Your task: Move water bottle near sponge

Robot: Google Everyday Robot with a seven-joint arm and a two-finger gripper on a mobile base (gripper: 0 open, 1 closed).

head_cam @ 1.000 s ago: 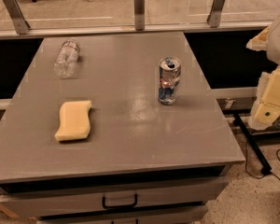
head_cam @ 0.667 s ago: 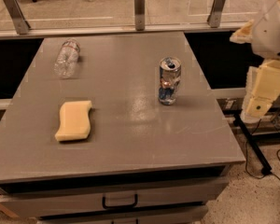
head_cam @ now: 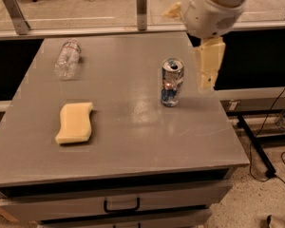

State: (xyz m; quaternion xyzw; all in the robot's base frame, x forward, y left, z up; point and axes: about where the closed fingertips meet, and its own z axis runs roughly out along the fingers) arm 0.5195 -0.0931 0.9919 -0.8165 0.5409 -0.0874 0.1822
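Observation:
The water bottle (head_cam: 67, 59), clear and crinkled, lies on its side near the far left corner of the grey table (head_cam: 133, 141). The sponge (head_cam: 75, 122), a pale yellow wavy block, lies flat at the left, nearer the front, well apart from the bottle. My gripper (head_cam: 207, 82) hangs from the white arm (head_cam: 213, 6) above the table's right part, just right of the metal can and far from both the bottle and the sponge. It holds nothing that I can see.
A shiny silver-and-blue can (head_cam: 171, 82) stands upright right of the table's centre, close to my gripper. A glass railing with metal posts (head_cam: 141, 4) runs behind the table. Drawers with a black handle (head_cam: 121, 205) sit below the front edge. Cables (head_cam: 266, 160) lie on the floor at right.
My arm has swung in from the right edge of the view to above the table's right side, beside the can. The bottle, sponge and can have not moved on the table.

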